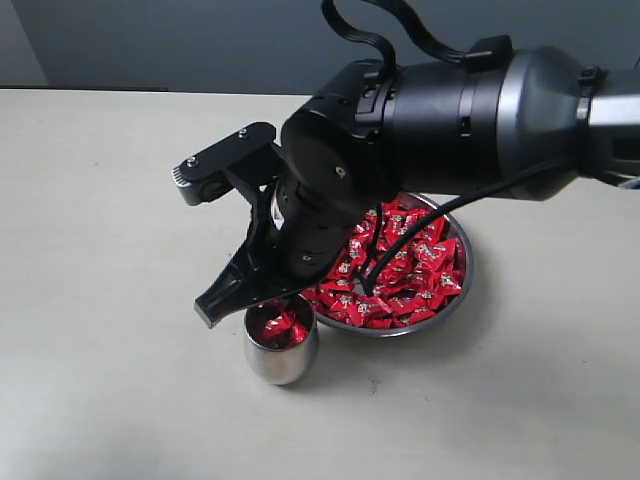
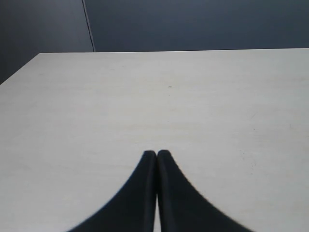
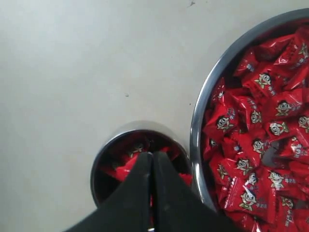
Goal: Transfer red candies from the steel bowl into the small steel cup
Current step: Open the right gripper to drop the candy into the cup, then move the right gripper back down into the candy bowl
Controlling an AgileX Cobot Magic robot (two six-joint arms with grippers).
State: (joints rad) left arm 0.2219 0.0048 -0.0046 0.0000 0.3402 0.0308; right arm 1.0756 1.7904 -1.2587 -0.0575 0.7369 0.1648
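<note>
Candies [image 3: 256,145] likely light, wrapper slippery; pinch across middle. Right claw [image 3: 150,155] closed over cup [image 3: 100,169], nothing visibly held.

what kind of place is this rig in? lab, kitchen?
Likely a lab test bench: bare pale table, plain dark wall behind, a steel bowl of red candies and a small cup under a robot arm.

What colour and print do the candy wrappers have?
Red candies: shiny red, small pale cartoon-face print; clearest in right wrist view.
</note>
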